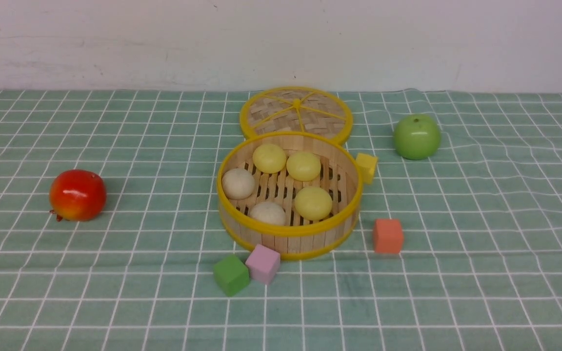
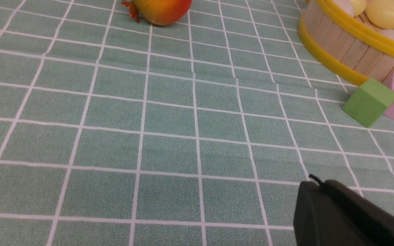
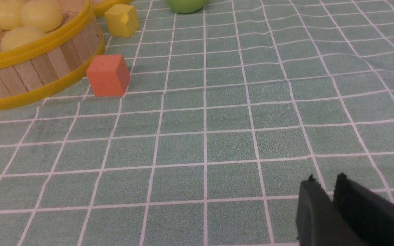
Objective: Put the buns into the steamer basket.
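The steamer basket (image 1: 288, 231) stands mid-table. All five buns lie inside it: two off-white ones (image 1: 238, 183) (image 1: 267, 213) on the left and front, three pale yellow ones (image 1: 269, 157) (image 1: 303, 165) (image 1: 313, 202) at the back and right. Neither gripper shows in the front view. My left gripper (image 2: 320, 182) is shut and empty, low over the cloth, well short of the basket (image 2: 347, 51). My right gripper (image 3: 325, 179) is slightly open and empty, its tips only a slit apart, over the cloth away from the basket (image 3: 29, 73).
A flat woven lid (image 1: 295, 113) lies behind the basket. A red fruit (image 1: 77, 195) sits at the left and a green apple (image 1: 416, 137) at the back right. Yellow (image 1: 366, 167), orange (image 1: 388, 236), pink (image 1: 263, 263) and green (image 1: 231, 274) cubes lie round the basket.
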